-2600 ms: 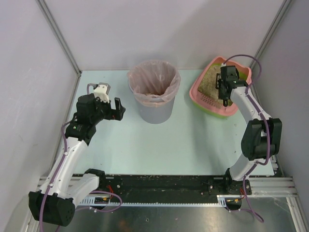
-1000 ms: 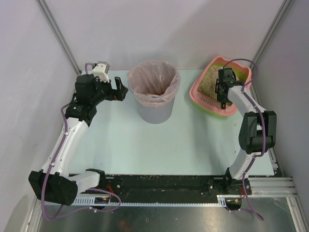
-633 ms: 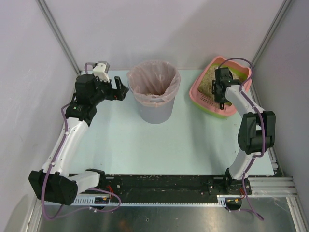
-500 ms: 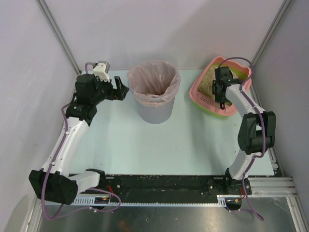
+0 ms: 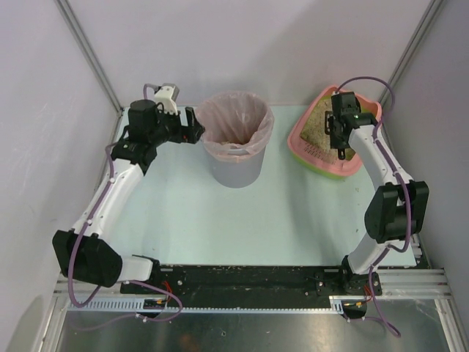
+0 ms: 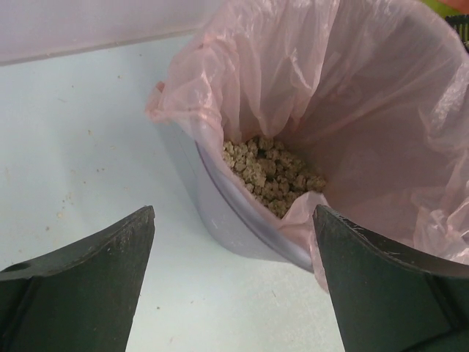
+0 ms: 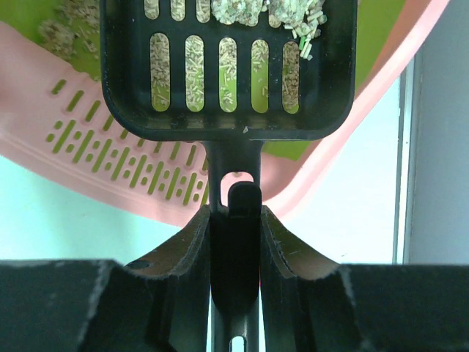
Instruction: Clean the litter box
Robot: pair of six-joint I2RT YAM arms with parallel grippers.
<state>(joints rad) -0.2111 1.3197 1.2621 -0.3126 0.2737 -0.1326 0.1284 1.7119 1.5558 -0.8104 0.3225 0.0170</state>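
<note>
The pink litter box (image 5: 302, 144) (image 7: 88, 165) with beige granules sits at the back right, its slotted ledge toward the bin. My right gripper (image 5: 341, 149) (image 7: 234, 213) is shut on the handle of a black slotted scoop (image 7: 227, 66), which is held over the box's near edge with a few granules in it. My left gripper (image 5: 196, 126) (image 6: 233, 220) is open at the left rim of the grey bin (image 5: 236, 170) (image 6: 220, 213). The bin's pink bag (image 6: 352, 110) holds clumped litter (image 6: 275, 174). One left jaw stands outside the bin, the other at the bag's edge.
Grey walls close in the back and both sides. The pale green table top (image 5: 220, 220) carries a few stray granules near the bin. Arm bases and a black rail (image 5: 242, 279) line the near edge.
My left arm has swung right and back, bringing its open gripper up to the bin's rim. My right gripper, still holding the scoop, is in nearly the same place over the litter box.
</note>
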